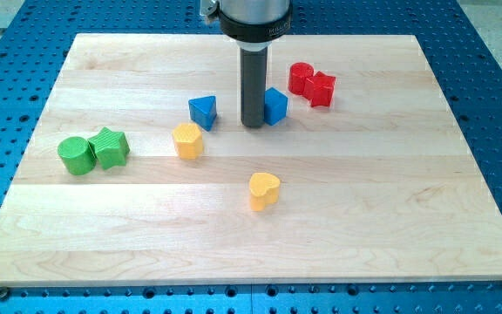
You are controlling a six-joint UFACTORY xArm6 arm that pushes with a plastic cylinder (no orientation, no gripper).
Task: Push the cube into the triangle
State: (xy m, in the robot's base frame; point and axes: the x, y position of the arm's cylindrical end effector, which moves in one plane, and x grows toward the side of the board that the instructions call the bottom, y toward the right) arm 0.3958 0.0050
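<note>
A blue cube (275, 105) sits on the wooden board (364, 201) right of centre near the view's top. A blue triangle block (203, 111) lies to its left, a rod's width and more away. My tip (253, 124) stands between them, touching or nearly touching the cube's left side, and the rod hides part of that side. The triangle is apart from my tip.
A red round block (300, 78) and a red star-like block (321, 88) touch each other right of the cube. A yellow hexagon-like block (187, 139) lies below the triangle. A yellow heart (264, 189) lies lower centre. A green cylinder (76, 155) and green star (111, 146) sit at left.
</note>
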